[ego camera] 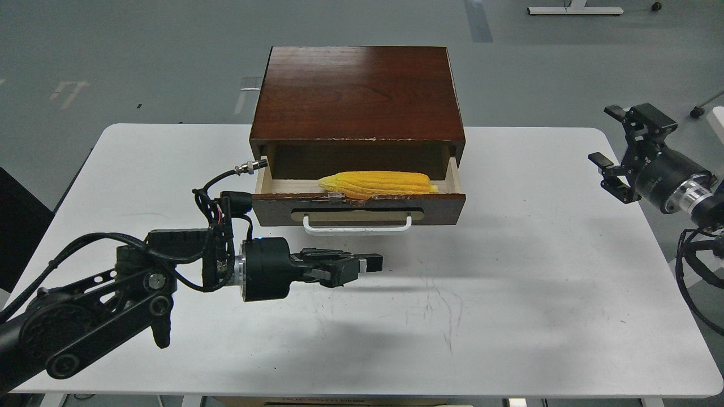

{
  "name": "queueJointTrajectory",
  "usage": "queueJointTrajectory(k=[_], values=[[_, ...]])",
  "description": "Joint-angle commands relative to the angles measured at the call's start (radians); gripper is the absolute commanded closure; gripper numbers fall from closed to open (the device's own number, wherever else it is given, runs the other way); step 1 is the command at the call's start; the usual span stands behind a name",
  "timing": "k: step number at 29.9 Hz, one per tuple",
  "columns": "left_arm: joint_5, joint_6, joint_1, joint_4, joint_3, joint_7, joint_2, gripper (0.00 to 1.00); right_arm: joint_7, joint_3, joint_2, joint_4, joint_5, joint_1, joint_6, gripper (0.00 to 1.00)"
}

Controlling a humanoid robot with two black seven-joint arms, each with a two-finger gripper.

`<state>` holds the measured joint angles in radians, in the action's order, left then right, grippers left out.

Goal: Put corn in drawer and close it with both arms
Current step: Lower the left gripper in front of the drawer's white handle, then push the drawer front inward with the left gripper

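Note:
The yellow corn lies lengthwise inside the open drawer, which is pulled out of the dark wooden cabinet. The drawer's white handle faces me. My left gripper points right, well above the table just in front of the handle, holding nothing. Its dark fingers overlap, so I cannot tell them apart. My right gripper hangs open and empty by the table's right edge, well right of the drawer, with fingers spread wide.
The cabinet stands at the back middle of the white table. The table front carries faint scuff marks. Grey floor lies beyond, and a white stand base sits far back right.

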<state>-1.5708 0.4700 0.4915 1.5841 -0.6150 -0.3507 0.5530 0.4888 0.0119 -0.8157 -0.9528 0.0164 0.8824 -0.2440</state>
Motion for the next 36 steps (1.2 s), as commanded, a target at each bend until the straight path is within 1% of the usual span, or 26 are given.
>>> queueJointTrajectory(k=[1, 8, 11, 15, 26, 36], values=[[-0.002, -0.016, -0.005, -0.039, 0.003, 0.002, -0.004, 1.00, 0.000, 0.040, 0.018, 0.000, 0.001, -0.028, 0.000, 0.04], [-0.003, -0.070, -0.024, -0.085, 0.004, 0.004, -0.007, 1.00, 0.000, 0.051, 0.027, 0.006, 0.001, -0.057, 0.005, 0.04], [-0.002, -0.074, -0.025, -0.108, 0.004, 0.024, -0.008, 1.00, 0.000, 0.051, 0.040, 0.008, 0.001, -0.062, 0.005, 0.04], [0.003, -0.073, -0.027, -0.116, -0.002, 0.030, -0.025, 1.00, 0.000, 0.051, 0.040, 0.011, 0.001, -0.068, 0.005, 0.04], [0.009, -0.071, -0.027, -0.131, -0.009, 0.029, -0.030, 1.00, 0.000, 0.049, 0.041, 0.019, 0.001, -0.082, 0.005, 0.04], [0.060, -0.048, -0.022, -0.133, -0.012, 0.025, -0.027, 1.00, 0.000, 0.049, 0.043, 0.019, -0.003, -0.092, 0.005, 0.04]])
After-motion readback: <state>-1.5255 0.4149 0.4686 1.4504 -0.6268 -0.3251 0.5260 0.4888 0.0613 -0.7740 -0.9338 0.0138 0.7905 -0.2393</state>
